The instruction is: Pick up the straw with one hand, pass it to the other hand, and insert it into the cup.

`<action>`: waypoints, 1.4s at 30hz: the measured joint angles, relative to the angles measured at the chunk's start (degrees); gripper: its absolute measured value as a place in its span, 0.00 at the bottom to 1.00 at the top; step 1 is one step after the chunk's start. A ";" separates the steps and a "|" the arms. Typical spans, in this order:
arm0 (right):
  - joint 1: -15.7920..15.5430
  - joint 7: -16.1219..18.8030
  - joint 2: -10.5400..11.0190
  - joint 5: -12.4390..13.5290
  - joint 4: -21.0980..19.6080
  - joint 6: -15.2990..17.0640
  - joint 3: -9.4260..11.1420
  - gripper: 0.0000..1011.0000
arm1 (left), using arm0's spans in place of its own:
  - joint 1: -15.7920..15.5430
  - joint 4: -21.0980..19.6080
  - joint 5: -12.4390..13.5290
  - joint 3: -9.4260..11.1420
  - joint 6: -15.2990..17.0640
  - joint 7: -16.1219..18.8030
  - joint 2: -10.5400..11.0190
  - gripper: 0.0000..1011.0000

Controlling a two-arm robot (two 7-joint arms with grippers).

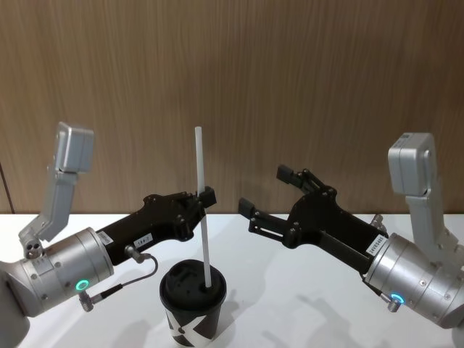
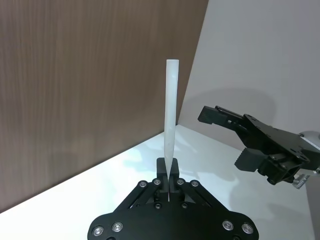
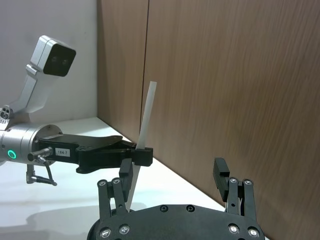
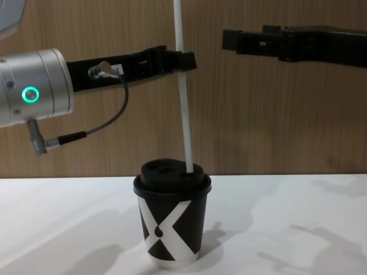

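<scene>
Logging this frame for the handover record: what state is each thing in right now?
straw: upright, lower end at the cup's lid, held partway up.
cup: upright on the table, lid on.
left claw: shut on the straw, above the cup.
right claw: open, empty, apart from the straw.

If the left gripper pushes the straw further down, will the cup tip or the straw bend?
The straw looks thin and is gripped high, so it may bow. The cup seems small and light; an off-centre push by the left gripper might tip it.
</scene>
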 joint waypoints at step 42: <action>0.00 0.00 0.00 0.00 0.01 0.00 0.00 0.99 | -1.76 3.96 1.63 2.84 1.64 -2.88 -0.57 0.25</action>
